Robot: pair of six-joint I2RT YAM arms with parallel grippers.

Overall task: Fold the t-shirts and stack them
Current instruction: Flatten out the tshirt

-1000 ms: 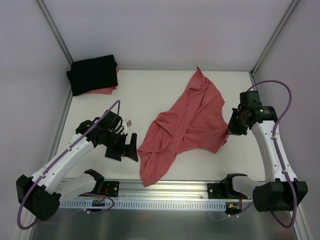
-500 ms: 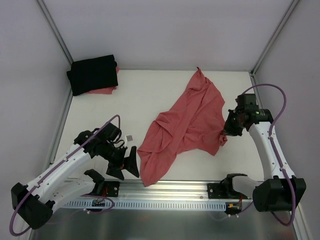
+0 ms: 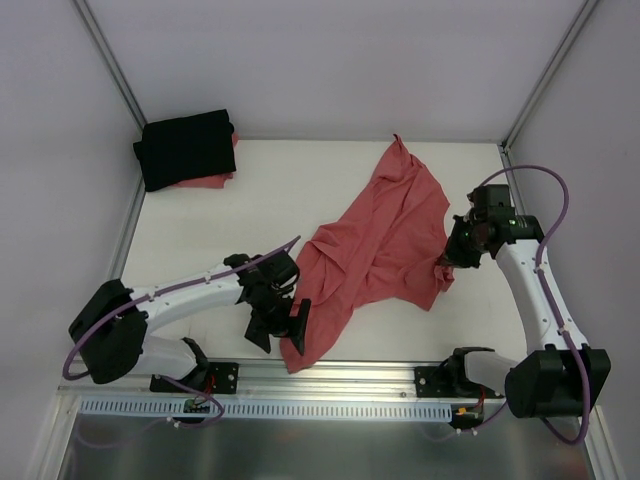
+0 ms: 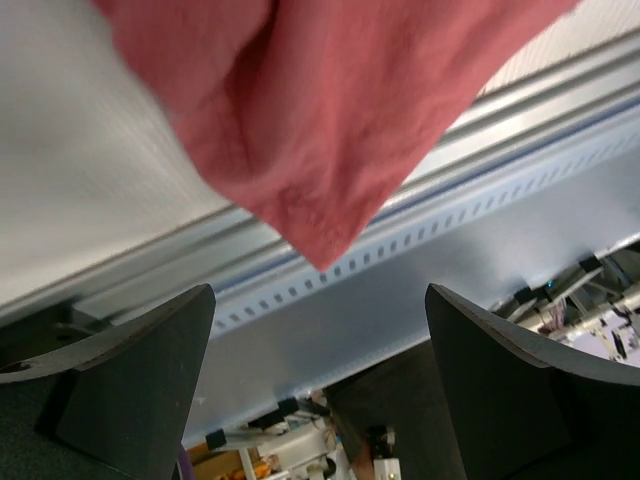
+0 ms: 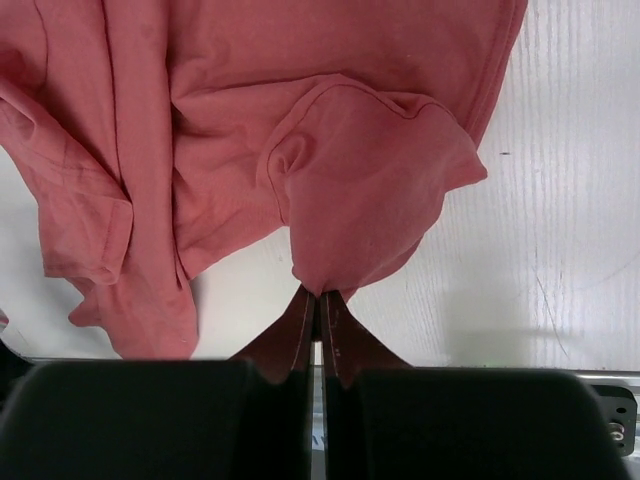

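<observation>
A crumpled coral-red t-shirt lies spread on the white table, running from back centre to the near edge. My right gripper is shut on a bunched fold at its right side; the wrist view shows the cloth pinched at the gripper. My left gripper stands open at the shirt's near lower corner, with nothing between its fingers. A folded black t-shirt sits at the back left with a strip of red cloth showing under it.
A slotted metal rail runs along the table's near edge, just below the left gripper. Metal frame posts and pale walls enclose the table on three sides.
My left arm has swung right and down, bringing its open gripper to the coral shirt's near corner. The right gripper, still shut on the cloth, has shifted slightly left.
</observation>
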